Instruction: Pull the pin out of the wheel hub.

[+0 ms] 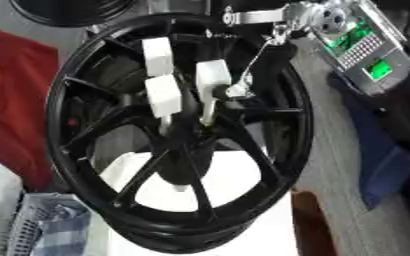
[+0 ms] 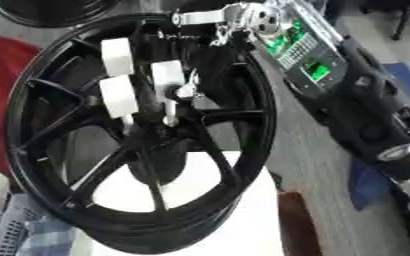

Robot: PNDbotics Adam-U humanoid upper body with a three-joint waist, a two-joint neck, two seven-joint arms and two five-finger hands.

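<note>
White-tipped fingers [image 1: 163, 95] of the right hand [image 1: 213, 80], reaching from the upper right of the frame, curl together around the pin [image 1: 208, 114] at the black wheel hub [image 1: 184, 145], frame centre; extraction appears barely begun, pin apparently seated.

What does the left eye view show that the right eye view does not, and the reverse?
Left eye view only: a wide stretch of red cloth, a narrow strip in the other. Right eye view only: most of the robot's black forearm, running to the lower right. Both: the right hand at the hub of the black wheel.
</note>
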